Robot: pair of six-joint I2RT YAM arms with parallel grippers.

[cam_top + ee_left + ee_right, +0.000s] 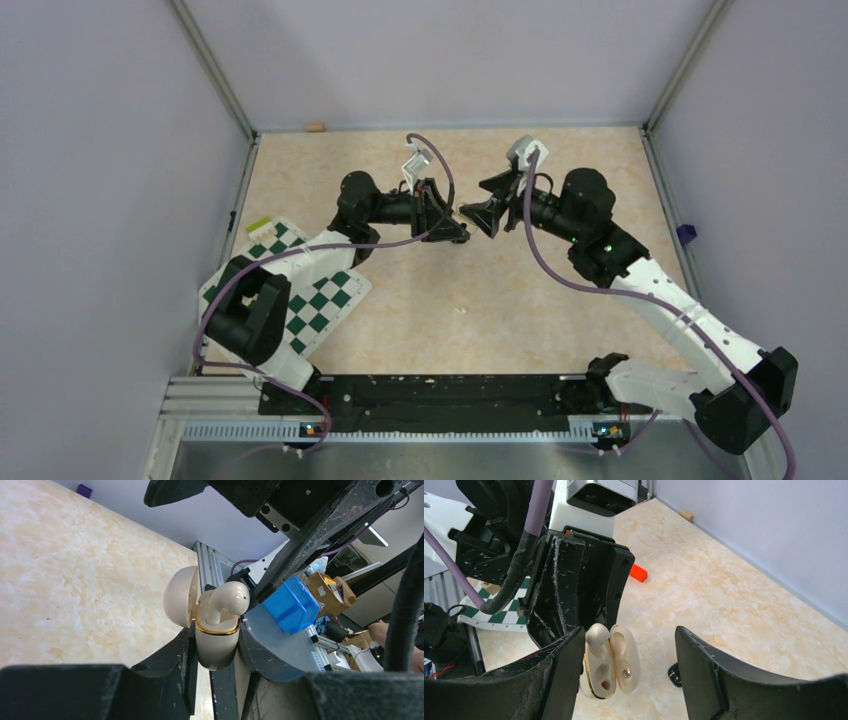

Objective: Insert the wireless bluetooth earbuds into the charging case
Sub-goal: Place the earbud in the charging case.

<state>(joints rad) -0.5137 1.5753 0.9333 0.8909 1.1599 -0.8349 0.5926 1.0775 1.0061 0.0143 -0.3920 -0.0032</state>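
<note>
Table (420, 330): beige, marbled surface, walled on three sides.

Left arm (320, 245) and right arm (680, 320): both reach inward and meet nose to nose above the middle of the table, towards the rear.

Chequered mat (330, 295): green and white, lying at the left side, partly beneath the left arm.

Left tool (216, 635): clenched on the charging case (216, 645), one finger pressed to each side of the lower shell. The case is carried clear of the table.

Right tool (629, 640): released, fingers standing wide apart and gripping nothing. The case sits in the gap between them, close against one finger. Whether it touches that finger cannot be told.

Charging case: cream-white, with a gold band round the mouth of the lower shell. The lid is hinged open to one side.

Earbud (227, 600): cream-white, seated in one well of the case, with its rounded head standing proud of the gold band. In the right wrist view the second well beside it is vacant.

Red block (639, 573): on the table behind the left tool, well apart from the case.

Wooden block (315, 127): small, against the rear wall.

Dark piece (674, 672): small and glossy, on the table below the case, partly hidden by a right finger. Identity not determinable.

Second earbud: small and white, on the table, nearer the bases.
</note>
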